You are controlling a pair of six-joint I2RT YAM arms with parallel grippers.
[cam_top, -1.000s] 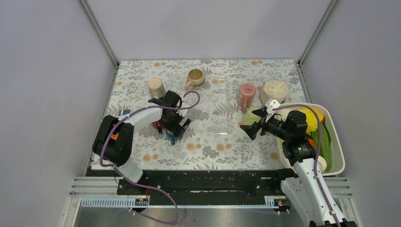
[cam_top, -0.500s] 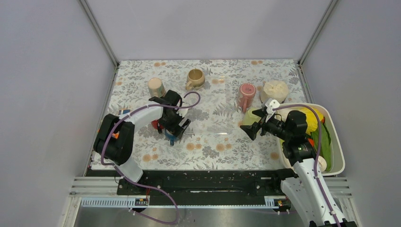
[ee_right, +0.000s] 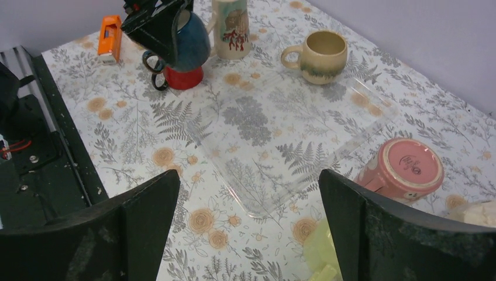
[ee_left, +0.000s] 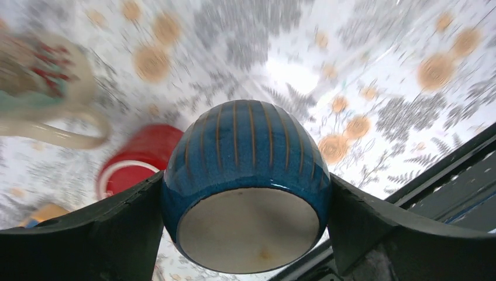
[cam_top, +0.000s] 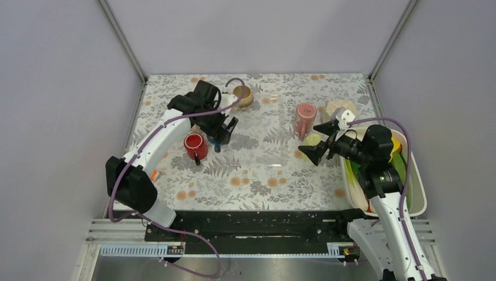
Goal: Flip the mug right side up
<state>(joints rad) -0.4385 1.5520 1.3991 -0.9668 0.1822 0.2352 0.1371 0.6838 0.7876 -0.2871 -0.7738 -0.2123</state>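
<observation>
Left wrist | blue mug (ee_left: 245,146) clamped in left end effector (ee_left: 244,202) | right end effector (ee_right: 248,178) wide, apart

Left wrist view: the tabletop (ee_left: 374,70) is smeared by blur. The blue mug (ee_left: 245,158) shows base and belly only; its mouth and handle are hidden. The red mug (ee_left: 137,161) is half covered by it. The floral mug (ee_left: 41,76) is blurred and cut by the left edge. An orange object (ee_left: 38,213) sits mostly behind the left fingers (ee_left: 88,234).

Top view: the blue mug is largely hidden under those fingers, and the floral mug is behind the arm.

Right wrist view: a pale green object (ee_right: 320,257) is cut by the lower edge.
</observation>
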